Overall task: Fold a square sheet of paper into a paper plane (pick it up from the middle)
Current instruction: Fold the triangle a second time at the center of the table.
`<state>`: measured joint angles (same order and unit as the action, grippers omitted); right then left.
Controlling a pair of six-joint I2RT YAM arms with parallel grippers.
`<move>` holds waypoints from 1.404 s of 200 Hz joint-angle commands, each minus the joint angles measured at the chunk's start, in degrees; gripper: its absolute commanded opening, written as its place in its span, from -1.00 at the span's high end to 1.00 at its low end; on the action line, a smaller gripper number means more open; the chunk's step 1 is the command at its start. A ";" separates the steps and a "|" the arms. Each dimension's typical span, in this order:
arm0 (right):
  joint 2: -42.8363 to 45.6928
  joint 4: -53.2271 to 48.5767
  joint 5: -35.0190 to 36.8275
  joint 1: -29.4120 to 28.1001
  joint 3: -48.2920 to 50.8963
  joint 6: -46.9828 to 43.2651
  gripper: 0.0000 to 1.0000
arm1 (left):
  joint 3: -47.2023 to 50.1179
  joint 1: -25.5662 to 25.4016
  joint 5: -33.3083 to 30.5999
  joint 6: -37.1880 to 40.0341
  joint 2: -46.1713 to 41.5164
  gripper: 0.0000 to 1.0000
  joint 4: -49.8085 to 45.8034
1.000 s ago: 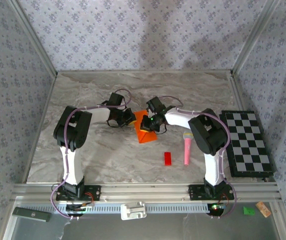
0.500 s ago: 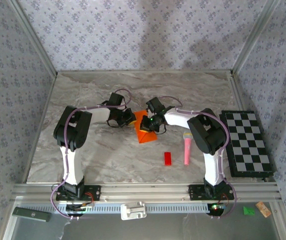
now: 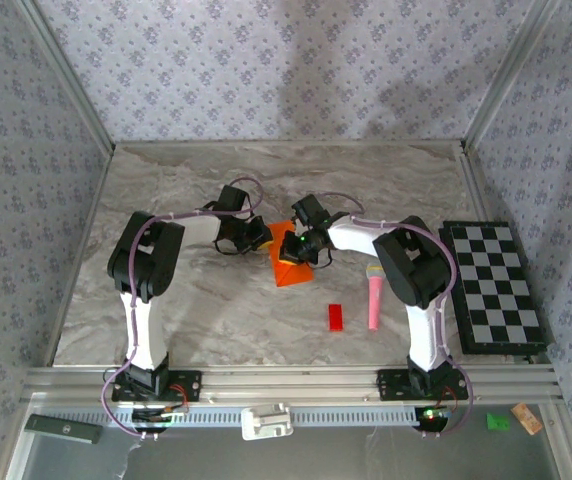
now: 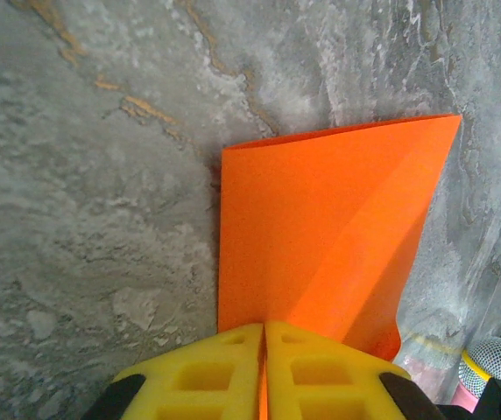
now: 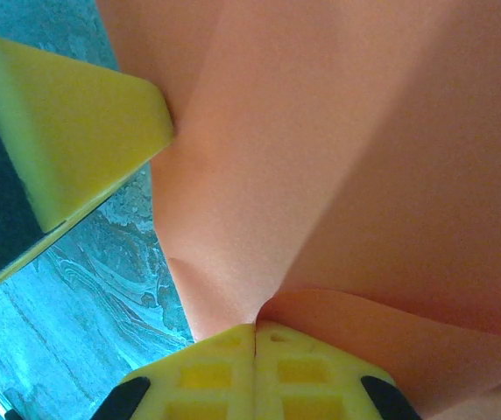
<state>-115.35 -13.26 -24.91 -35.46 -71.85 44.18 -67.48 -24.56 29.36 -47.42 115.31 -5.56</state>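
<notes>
In the overhead view the orange sheet of paper (image 3: 288,264) sits at about the middle of the frame, on the grey marbled worktop (image 3: 216,310), creased and smaller than a full square; the left pincer (image 3: 256,237) meets its upper left edge and the right pincer (image 3: 302,246) its middle, the two close together over it.

In the left wrist view the left pincer (image 4: 264,329) stands at the bottom centre, its yellow fingers (image 4: 202,372) pressed together with the paper's near edge nipped between them; the sheet (image 4: 321,227) runs up the frame, with a diagonal crease across it.

In the right wrist view the right pincer (image 5: 255,331) is likewise closed on the paper (image 5: 364,157), which bulges upward from the grip in soft folds; a yellow finger of the left pincer (image 5: 75,122) touches the sheet at upper left.

Lower right of the paper in the overhead view lie a small red block (image 3: 335,316) and a pink toy microphone (image 3: 375,297), near each other; a checkerboard (image 3: 493,285) sits at the right edge.
</notes>
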 commanded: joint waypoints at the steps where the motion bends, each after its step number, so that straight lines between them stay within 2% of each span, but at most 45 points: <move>1: -1.28 -0.93 -0.50 -0.09 -1.28 -0.17 1.00 | 0.77 -1.11 -1.15 0.33 3.12 0.80 -3.49; 131: -2.38 -2.46 0.56 -0.13 -1.38 -0.49 0.97 | 0.43 -1.11 -1.50 0.23 2.87 0.80 -3.84; 190: -3.29 -3.92 1.02 -0.05 -1.16 -0.15 0.67 | -0.64 -0.95 -1.50 0.39 2.32 0.80 -4.72; 230: -3.47 -4.28 0.83 0.13 -0.83 -0.33 0.50 | -5.17 0.76 -1.81 1.94 0.51 0.78 -7.88; 281: -3.91 -4.42 0.70 0.31 -0.85 -0.44 0.28 | -7.90 3.87 -2.64 2.32 -3.22 0.64 -9.55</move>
<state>-116.18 -13.17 -26.52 -35.46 -73.14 44.18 -74.11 -22.26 27.62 -46.04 115.35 -12.45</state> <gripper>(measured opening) 0.341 0.163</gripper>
